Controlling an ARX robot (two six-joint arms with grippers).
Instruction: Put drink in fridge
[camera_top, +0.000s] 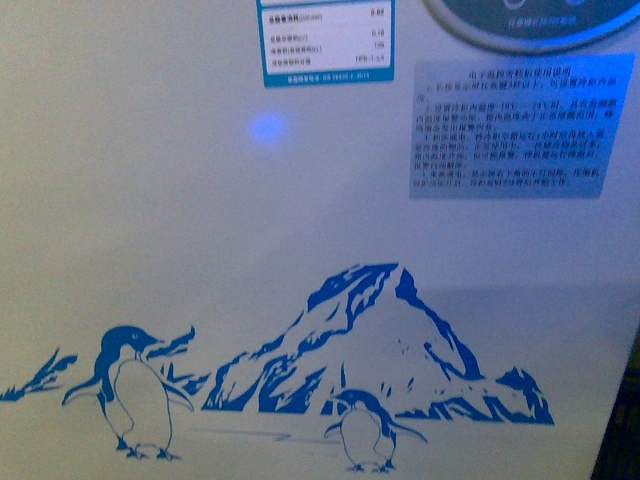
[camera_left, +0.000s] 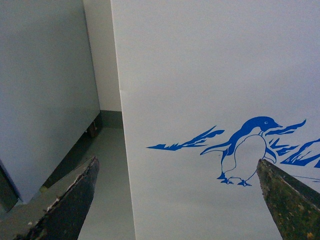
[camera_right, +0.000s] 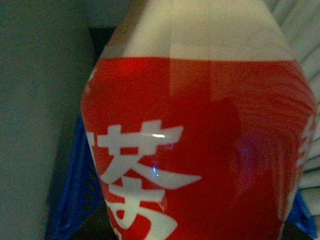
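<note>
Red-labelled clear plastic bottle of amber drink (camera_right: 200, 150) fills the right wrist view, apparently pinched by the right gripper (camera_right: 195, 232). Left gripper (camera_left: 177, 200) hangs spread and empty, facing the white penguin-printed chest fridge (camera_top: 200, 200). Remaining: release the bottle inside.

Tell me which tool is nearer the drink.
Right. The drink fills the right wrist view, close up; the left tool is open, facing the fridge, with no drink in its view.
</note>
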